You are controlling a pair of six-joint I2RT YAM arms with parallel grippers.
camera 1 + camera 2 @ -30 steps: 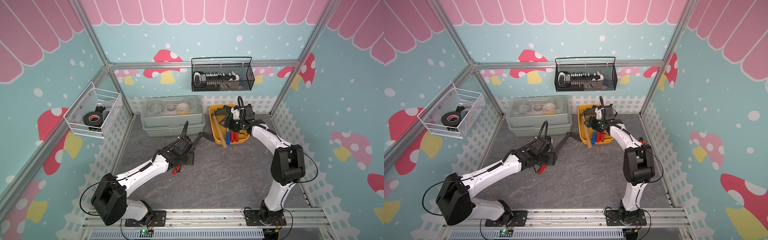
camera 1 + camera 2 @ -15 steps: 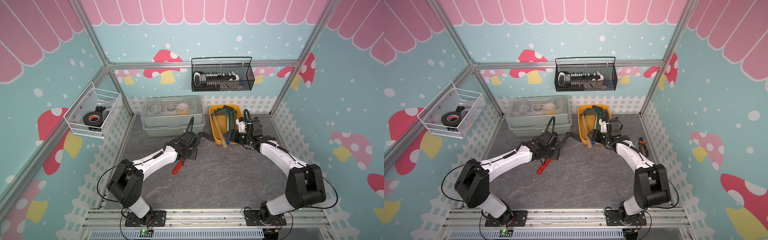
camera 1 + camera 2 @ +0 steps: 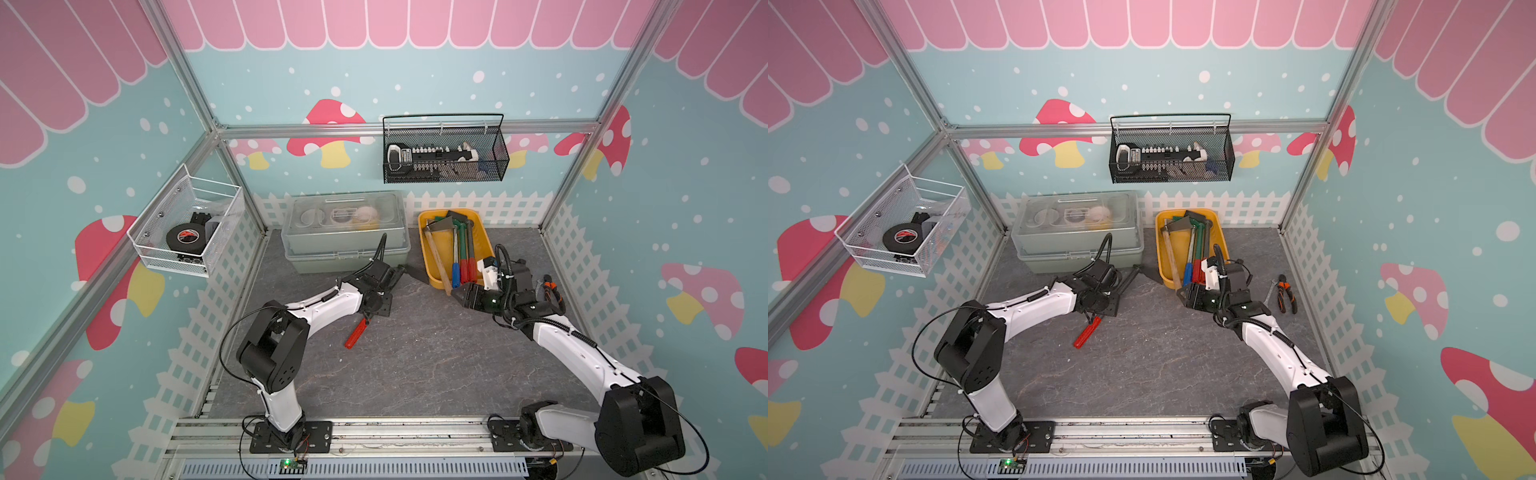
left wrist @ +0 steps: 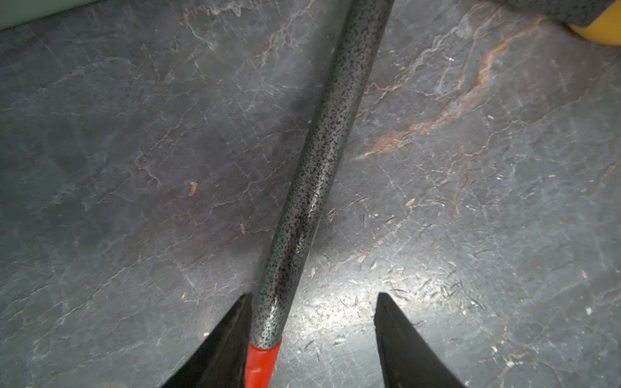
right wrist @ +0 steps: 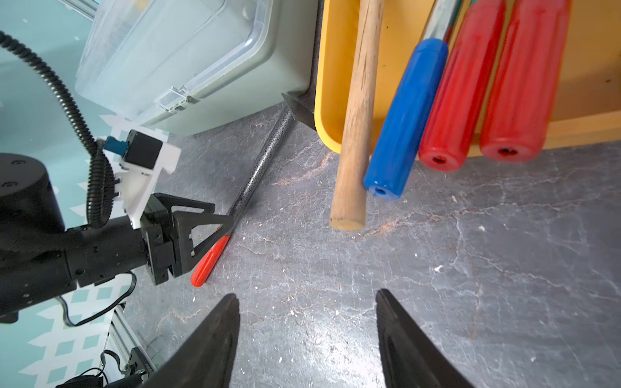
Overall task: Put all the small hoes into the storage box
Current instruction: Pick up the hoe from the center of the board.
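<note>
The grey tabletop (image 3: pixel 415 365) carries a grey-green case (image 3: pixel 345 232) at its back edge, left of the middle, and the yellow storage box (image 3: pixel 433 279) just beside it to the right, with wooden, blue and red tool handles overhanging its near rim. The small hoe (image 3: pixel 356 334) lies flat on the tabletop in front of the case, outside the box, and its blade seems to touch the box's near left corner. The left arm's (image 3: pixel 324 301) jaws stand apart astride the speckled shaft, one finger (image 4: pixel 232 332) against it. The right arm's (image 3: pixel 561 336) jaws are apart and empty over bare tabletop by the box's near end.
</note>
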